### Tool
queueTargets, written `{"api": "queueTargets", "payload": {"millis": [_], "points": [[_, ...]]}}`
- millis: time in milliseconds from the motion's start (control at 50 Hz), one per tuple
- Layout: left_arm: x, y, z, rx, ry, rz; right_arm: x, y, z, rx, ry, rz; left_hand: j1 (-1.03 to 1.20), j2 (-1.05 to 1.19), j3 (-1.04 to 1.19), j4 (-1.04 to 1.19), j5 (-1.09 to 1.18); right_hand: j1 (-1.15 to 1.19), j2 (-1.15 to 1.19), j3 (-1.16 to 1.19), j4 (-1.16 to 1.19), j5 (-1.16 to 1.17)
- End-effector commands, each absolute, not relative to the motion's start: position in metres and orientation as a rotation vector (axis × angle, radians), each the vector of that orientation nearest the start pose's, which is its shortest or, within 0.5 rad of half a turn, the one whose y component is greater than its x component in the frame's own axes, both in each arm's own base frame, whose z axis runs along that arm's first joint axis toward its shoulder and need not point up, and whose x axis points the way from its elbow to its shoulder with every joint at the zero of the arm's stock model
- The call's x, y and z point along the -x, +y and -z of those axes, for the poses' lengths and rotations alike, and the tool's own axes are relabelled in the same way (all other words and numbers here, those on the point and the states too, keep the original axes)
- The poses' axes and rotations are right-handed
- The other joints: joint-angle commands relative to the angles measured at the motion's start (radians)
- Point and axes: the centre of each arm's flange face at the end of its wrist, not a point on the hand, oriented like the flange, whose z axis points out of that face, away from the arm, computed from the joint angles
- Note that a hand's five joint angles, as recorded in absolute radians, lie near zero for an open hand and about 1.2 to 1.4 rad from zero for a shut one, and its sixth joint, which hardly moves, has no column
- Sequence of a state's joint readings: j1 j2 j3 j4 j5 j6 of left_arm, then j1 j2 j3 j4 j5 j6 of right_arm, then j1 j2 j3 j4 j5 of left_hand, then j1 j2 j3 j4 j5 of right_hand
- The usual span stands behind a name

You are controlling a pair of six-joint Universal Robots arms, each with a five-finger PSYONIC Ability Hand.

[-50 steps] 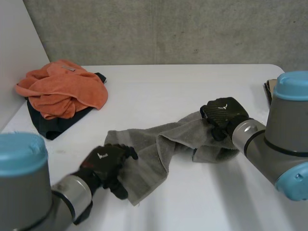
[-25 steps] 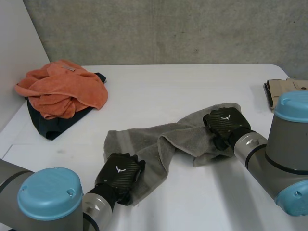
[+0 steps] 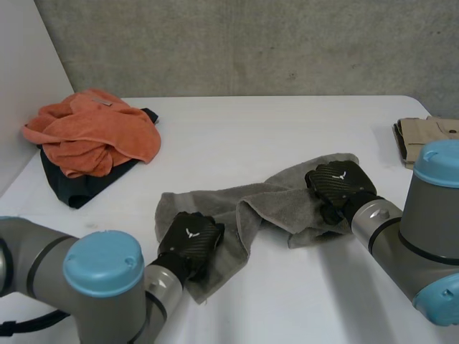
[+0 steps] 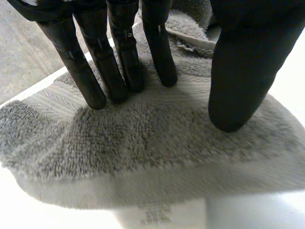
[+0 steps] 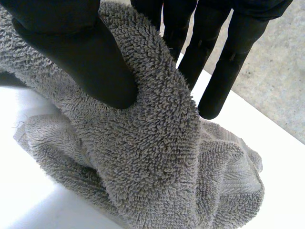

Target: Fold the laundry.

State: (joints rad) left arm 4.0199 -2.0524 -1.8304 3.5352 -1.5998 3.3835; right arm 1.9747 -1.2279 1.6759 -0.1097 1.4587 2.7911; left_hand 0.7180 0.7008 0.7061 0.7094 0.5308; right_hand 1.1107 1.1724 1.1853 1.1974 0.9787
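A grey towel (image 3: 247,204) lies crumpled in a long band across the middle of the white table (image 3: 272,129). My left hand (image 3: 190,240) lies on its near left end. In the left wrist view the straight fingers (image 4: 119,62) and the thumb press down on the towel (image 4: 143,148) without a fold between them. My right hand (image 3: 337,183) is at the towel's right end. In the right wrist view its thumb (image 5: 81,52) and fingers (image 5: 214,67) pinch a raised fold of the towel (image 5: 152,157).
An orange towel (image 3: 93,132) is heaped on a dark garment (image 3: 79,188) at the table's back left, beside a white wall. A folded tan item (image 3: 423,136) lies at the right edge.
My left hand has slid from the towel's near left edge up onto the cloth, and its fingers have come down on it. My right hand has drawn its end slightly rightward.
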Motion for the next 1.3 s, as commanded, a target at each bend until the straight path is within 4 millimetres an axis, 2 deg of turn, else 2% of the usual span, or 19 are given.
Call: {"api": "queueTargets", "payload": {"millis": [20,120,160,220,260,320,440,560,700,840,980,1180,1300], "points": [[0.321,-0.183,-0.113,-1.262,2.441,1.965,-0.259,-0.249,-0.179,0.996,2.251,1.751,0.273,0.29,0.285,0.282,0.286,0.286,0.224,0.211,0.199,0.243],[0.325,-0.188,-0.112,-1.272,2.433,1.97,-0.258,-0.249,-0.181,0.988,2.25,1.76,0.502,0.519,0.514,0.511,0.515,0.286,0.224,0.211,0.199,0.243],[0.324,-0.188,-0.112,-1.275,2.439,1.959,-0.257,-0.249,-0.183,0.984,2.251,1.765,0.669,0.686,0.681,0.677,0.681,0.286,0.224,0.211,0.199,0.243],[0.322,-0.185,-0.116,-1.268,2.445,1.951,-0.256,-0.25,-0.184,0.981,2.251,1.77,0.678,0.695,0.69,0.687,0.691,0.286,0.224,0.211,0.199,0.243],[0.318,-0.18,-0.123,-1.269,2.453,1.948,-0.255,-0.251,-0.185,0.975,2.25,1.779,0.489,0.506,0.501,0.497,0.502,0.286,0.224,0.211,0.199,0.243],[0.313,-0.168,-0.134,-1.273,2.475,1.953,-0.255,-0.251,-0.186,0.975,2.247,1.78,-0.077,-0.06,-0.065,-0.068,-0.064,0.286,0.224,0.211,0.199,0.243],[0.309,-0.137,-0.137,-1.361,2.509,1.909,-0.257,-0.249,-0.185,0.987,2.241,1.771,-0.117,-0.1,-0.105,-0.108,-0.104,0.286,0.224,0.211,0.199,0.243],[0.305,-0.126,-0.13,-1.394,2.525,1.837,-0.257,-0.248,-0.182,0.989,2.241,1.765,-0.117,-0.1,-0.105,-0.108,-0.104,0.286,0.224,0.211,0.199,0.243],[0.302,-0.138,-0.118,-1.364,2.492,1.803,-0.258,-0.246,-0.18,0.995,2.239,1.76,-0.096,-0.079,-0.085,-0.088,-0.084,0.286,0.224,0.211,0.199,0.243],[0.305,-0.157,-0.11,-1.313,2.418,1.864,-0.258,-0.245,-0.178,0.998,2.242,1.753,-0.094,-0.076,-0.082,-0.085,-0.081,0.286,0.224,0.211,0.199,0.243],[0.307,-0.16,-0.1,-1.342,2.399,1.828,-0.258,-0.245,-0.178,0.997,2.238,1.759,-0.073,-0.056,-0.061,-0.065,-0.06,0.286,0.224,0.211,0.199,0.243],[0.315,-0.181,-0.11,-1.281,2.333,1.954,-0.26,-0.242,-0.176,1.005,2.236,1.749,0.074,0.091,0.086,0.082,0.086,0.286,0.224,0.211,0.199,0.243],[0.322,-0.188,-0.109,-1.283,2.31,1.978,-0.26,-0.242,-0.176,1.007,2.235,1.748,0.174,0.191,0.186,0.182,0.186,0.286,0.224,0.211,0.199,0.243]]}}
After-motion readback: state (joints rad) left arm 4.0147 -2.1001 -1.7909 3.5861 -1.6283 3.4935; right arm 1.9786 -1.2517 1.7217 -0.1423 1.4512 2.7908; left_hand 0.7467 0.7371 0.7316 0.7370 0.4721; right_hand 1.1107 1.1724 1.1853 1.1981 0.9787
